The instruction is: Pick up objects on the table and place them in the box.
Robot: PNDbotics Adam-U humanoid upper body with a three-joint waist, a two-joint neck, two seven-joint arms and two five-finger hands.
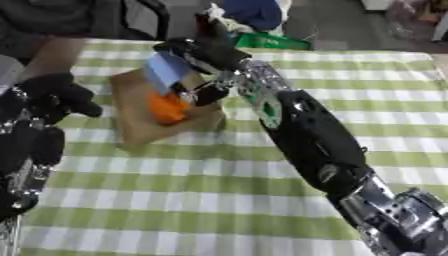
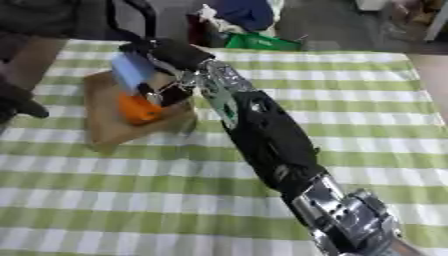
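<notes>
Comparing the two eye views, we find that the left eye view shows the left robot hand [image 1: 54, 95] whole, with its black arm running down the left edge, while the right eye view catches only a few of its dark fingers at the left border. The right eye view, in turn, shows more of the silver joint at the near end of the right arm.

The right arm comes in from the lower right corner and stretches diagonally up across the worktop [image 1: 219, 200], which is covered in a green-and-white checked cloth. The right robot hand [image 2: 166, 62] is held over the brown cardboard box [image 2: 109, 117], its fingers open and letting go of a light blue flat object [image 2: 131, 70] that stands tilted above the box opening. The left robot hand hangs just beside the box's left side with its fingers bent inward; we see nothing in it, and we cannot tell whether it touches the cardboard.

We count one box, one blue object at the right robot hand, and one orange object [image 2: 138, 108] lying inside the box, below the blue one. Beyond the far edge of the worktop we make out one green thing [image 1: 271, 41] and a blue bundle [image 1: 254, 12].
</notes>
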